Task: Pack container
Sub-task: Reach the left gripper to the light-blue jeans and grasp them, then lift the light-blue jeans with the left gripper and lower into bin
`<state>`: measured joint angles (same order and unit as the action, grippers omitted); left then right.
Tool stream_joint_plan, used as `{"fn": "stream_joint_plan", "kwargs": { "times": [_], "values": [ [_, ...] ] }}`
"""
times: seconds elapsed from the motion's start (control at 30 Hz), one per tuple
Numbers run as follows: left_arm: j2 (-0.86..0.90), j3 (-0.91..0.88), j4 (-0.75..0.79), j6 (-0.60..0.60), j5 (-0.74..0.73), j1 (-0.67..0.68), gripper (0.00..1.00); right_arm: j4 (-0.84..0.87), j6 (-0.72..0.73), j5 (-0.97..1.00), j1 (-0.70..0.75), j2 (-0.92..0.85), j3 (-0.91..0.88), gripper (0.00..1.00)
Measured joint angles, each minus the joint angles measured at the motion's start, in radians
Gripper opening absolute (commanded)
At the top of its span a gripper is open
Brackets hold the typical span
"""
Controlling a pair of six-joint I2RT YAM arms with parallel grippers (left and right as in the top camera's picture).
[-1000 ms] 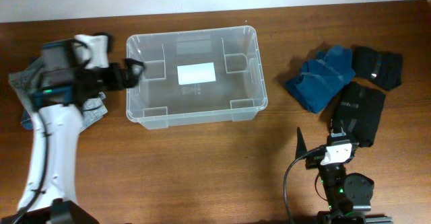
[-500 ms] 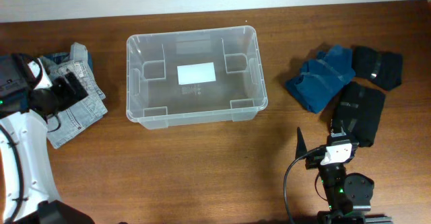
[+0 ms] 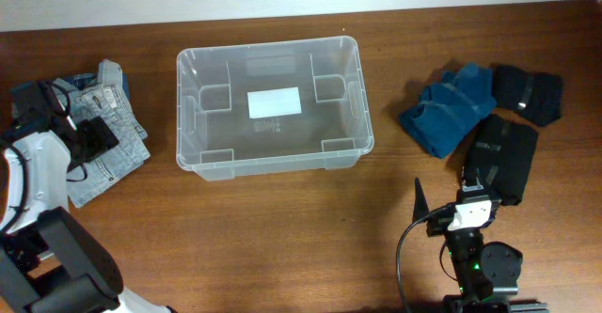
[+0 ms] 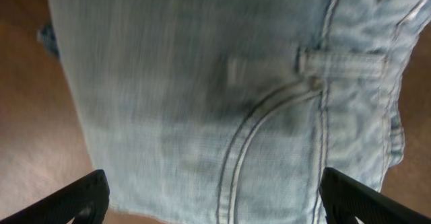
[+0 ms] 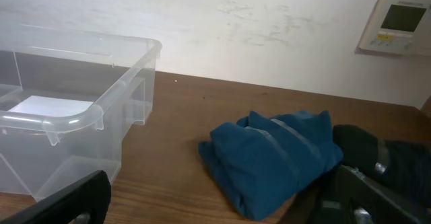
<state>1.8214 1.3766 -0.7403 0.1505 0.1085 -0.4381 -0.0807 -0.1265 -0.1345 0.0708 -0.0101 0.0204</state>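
Meanwhile, container (image 3: pixel 365 116) stood at middle of table (image 3: pixel 282 238). Left gripper (image 4: pixel 215 196) hovered over light jeans (image 4: pixel 202 83) (pocket seam visible), jaws wide apart. Right gripper (image 5: pixel 215 207) faced blue cloth (image 5: pixel 276 157), jaws apart also.

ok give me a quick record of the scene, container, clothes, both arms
container: centre of table, no clothes inside, white label on base
light denim jeans: folded, on table left of container
blue garment: on table right of container
black garments: beside the blue garment, further right
left fingers: open, spread over the jeans
right fingers: open, holding nothing, near front table edge
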Motion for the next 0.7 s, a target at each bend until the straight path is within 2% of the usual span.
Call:
{"fn": "stream_joint_plan", "kwargs": {
  "times": [0.13,0.37,0.43,0.5,0.57,0.63,0.67,0.7],
  "values": [
    [0.001,0.0,0.068,-0.047,-0.013,0.0,0.99,0.0,0.0,0.0,0.0,0.0,0.0,0.98],
    [0.036,0.0,0.098,-0.079,-0.024,0.0,0.99,0.0,0.0,0.0,0.0,0.0,0.0,0.98],
    [0.086,0.001,0.098,-0.08,-0.029,0.0,0.94,0.0,-0.001,0.0,0.0,0.0,0.0,0.98],
    [0.123,0.003,0.098,-0.083,-0.029,0.0,0.68,0.0,0.0,0.0,0.0,0.0,0.0,0.98],
    [0.134,0.01,0.095,-0.084,-0.038,0.0,0.29,0.0,0.0,0.0,0.0,0.0,0.0,0.98],
    [0.135,0.013,0.093,-0.083,-0.041,0.004,0.1,0.0,0.0,0.0,0.0,0.0,0.0,0.98],
    [0.135,0.013,0.092,-0.083,-0.04,0.003,0.04,0.0,0.0,0.0,0.0,0.0,0.0,0.98],
    [0.135,0.014,0.09,-0.089,-0.045,0.003,0.01,0.0,0.0,0.0,0.0,0.0,0.0,0.98]
  ]
}}
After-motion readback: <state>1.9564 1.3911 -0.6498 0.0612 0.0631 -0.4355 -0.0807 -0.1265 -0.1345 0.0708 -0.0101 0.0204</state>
